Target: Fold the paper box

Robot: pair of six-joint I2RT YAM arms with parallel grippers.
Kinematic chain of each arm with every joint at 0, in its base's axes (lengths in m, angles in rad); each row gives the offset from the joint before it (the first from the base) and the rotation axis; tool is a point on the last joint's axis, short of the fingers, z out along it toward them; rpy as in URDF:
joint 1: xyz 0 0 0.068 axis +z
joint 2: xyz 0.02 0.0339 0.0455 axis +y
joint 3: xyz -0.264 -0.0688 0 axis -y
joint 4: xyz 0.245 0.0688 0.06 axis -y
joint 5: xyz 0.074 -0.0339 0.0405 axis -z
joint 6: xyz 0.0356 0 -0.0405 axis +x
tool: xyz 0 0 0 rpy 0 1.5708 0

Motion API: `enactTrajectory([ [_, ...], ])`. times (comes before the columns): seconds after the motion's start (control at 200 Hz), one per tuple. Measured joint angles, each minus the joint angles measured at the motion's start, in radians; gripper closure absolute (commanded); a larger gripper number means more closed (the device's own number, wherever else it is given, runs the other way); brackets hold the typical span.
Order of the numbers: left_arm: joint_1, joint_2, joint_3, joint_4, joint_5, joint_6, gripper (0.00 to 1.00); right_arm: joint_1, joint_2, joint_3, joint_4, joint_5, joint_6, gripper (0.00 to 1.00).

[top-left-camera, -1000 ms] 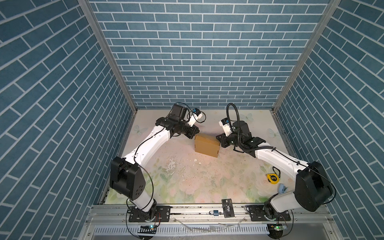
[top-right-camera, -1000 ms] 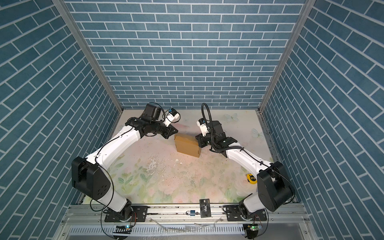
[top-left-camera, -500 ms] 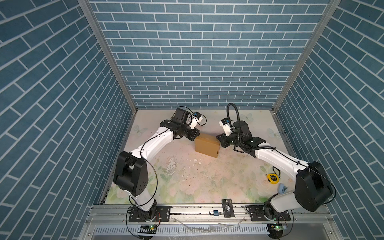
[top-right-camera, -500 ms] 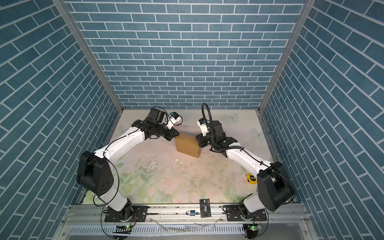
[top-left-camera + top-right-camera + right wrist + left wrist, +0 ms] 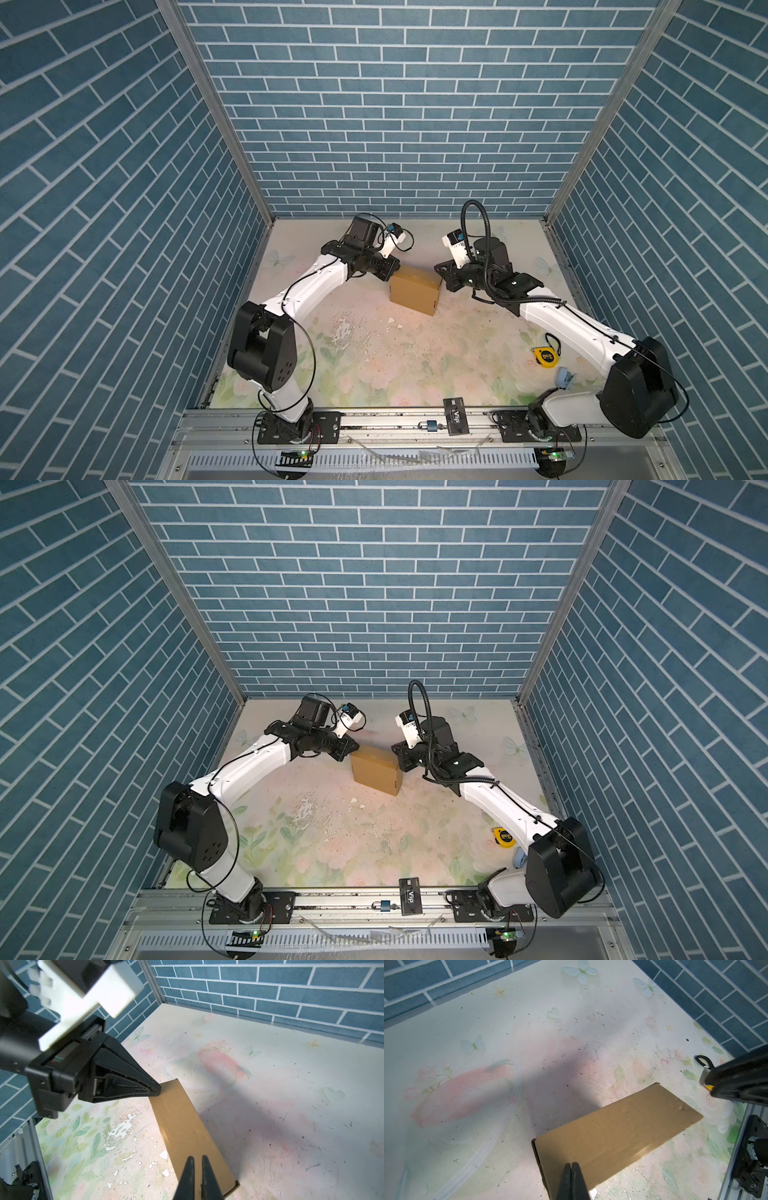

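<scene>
Clear tabletop [image 5: 374,365] fronts paper box [image 5: 415,289] (tape measure [image 5: 545,357] aside).

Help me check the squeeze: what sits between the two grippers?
Only the box, as both top views show. The left gripper is at one end of it and the right gripper at the opposite end, with nothing else between.

Both top views look steeply down from high over the near rail [image 5: 374,420] toward the far wall [image 5: 395,104], taking in the whole table [image 5: 374,365]. The left wrist camera rides close behind the left gripper [image 5: 571,1164], facing right. The right wrist camera rides close behind the right gripper [image 5: 197,1157], facing left. All four views share the paper box [image 5: 415,291].
</scene>
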Motion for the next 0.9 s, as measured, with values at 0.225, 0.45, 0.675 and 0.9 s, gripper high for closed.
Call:
enactTrajectory([
  [0.225,-0.004,0.0,-0.008,0.011,-0.003,0.0,1.0,0.004,0.002,-0.089,0.021,-0.032,0.003,0.9],
  [0.45,-0.006,0.0,-0.004,0.004,-0.005,-0.001,0.97,0.004,0.005,-0.101,0.044,-0.031,0.006,0.9],
  [0.675,-0.009,0.0,0.037,-0.071,-0.014,-0.005,0.94,0.004,0.013,-0.109,0.07,-0.03,0.008,0.9],
  [0.9,-0.009,-0.004,0.055,-0.093,-0.033,0.0,0.93,0.004,0.027,-0.109,0.09,-0.026,0.008,0.9],
])
